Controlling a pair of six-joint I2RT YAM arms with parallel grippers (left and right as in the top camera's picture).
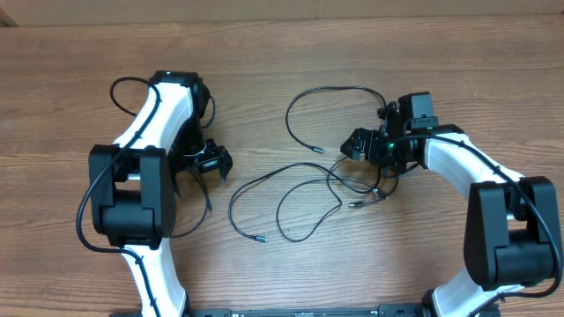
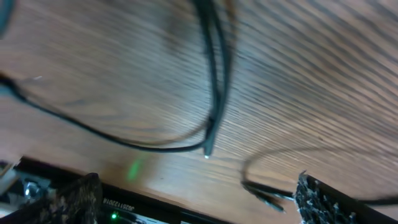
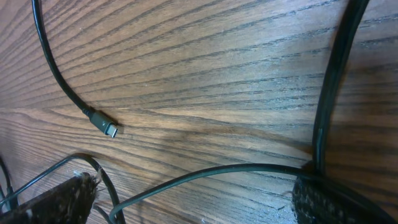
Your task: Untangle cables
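- Two arms bend inward over the wooden table (image 1: 291, 53). The left gripper (image 1: 224, 165) and right gripper (image 1: 351, 148) point down toward the table, both with fingers spread wide and gripping nothing.
- One printed label (image 2: 134, 204) in the left wrist view is too blurred to read.
- Black cables (image 1: 291, 189) lie looped between the grippers, tangled beside the right one. Their number is unclear, but at least three plug tips show.

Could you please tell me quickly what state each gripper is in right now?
Left gripper: open, holding nothing.
Right gripper: open, holding nothing.
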